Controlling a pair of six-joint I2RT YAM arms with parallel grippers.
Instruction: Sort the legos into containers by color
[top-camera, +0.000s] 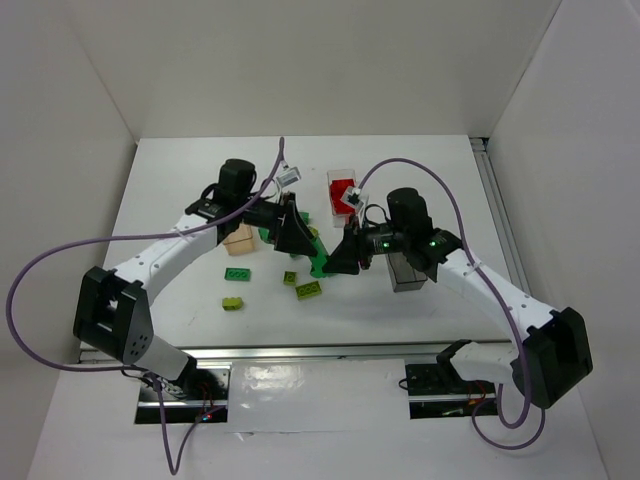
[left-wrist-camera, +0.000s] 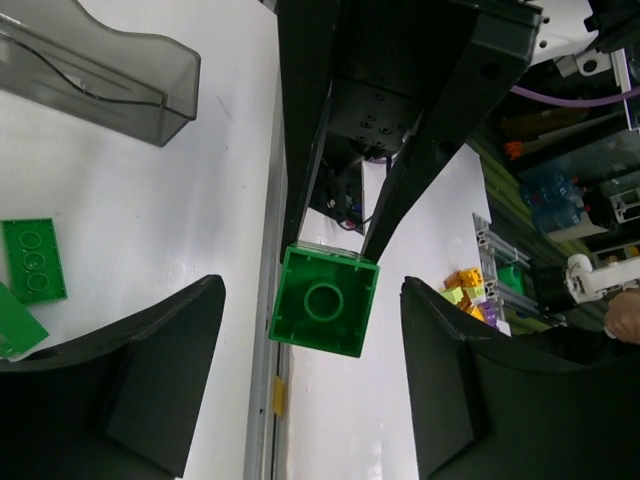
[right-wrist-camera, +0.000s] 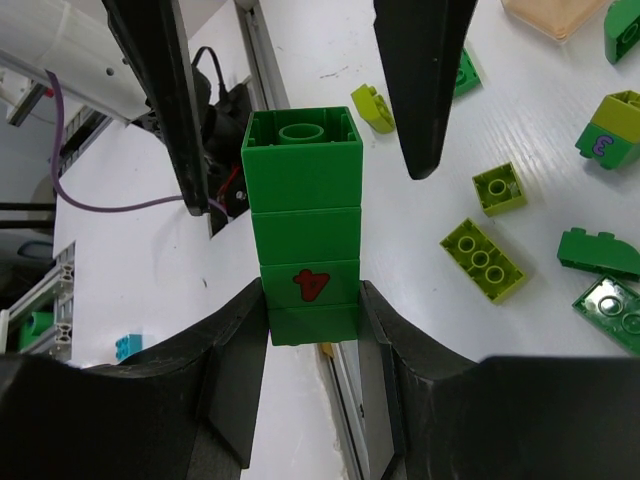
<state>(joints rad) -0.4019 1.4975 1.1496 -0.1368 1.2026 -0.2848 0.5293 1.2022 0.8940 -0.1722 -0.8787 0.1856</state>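
The right gripper (right-wrist-camera: 310, 305) is clenched on the base of one dark green studded plastic stack (right-wrist-camera: 303, 180); four layers show, and one bears a red 4. The left gripper (left-wrist-camera: 311, 285) is released, its two fingers flanking the stack's far end without touching it. The stack sits mid-table, between the light tan wooden box (top-camera: 240, 242) and the smoky-grey translucent box (top-camera: 405, 275). The third container, a clear plastic box (top-camera: 335, 175), holds red bricks. In front, loose on the white table (top-camera: 180, 180), lie one dark green flat brick (top-camera: 238, 275) and three lime yellow-green bricks (top-camera: 308, 290).
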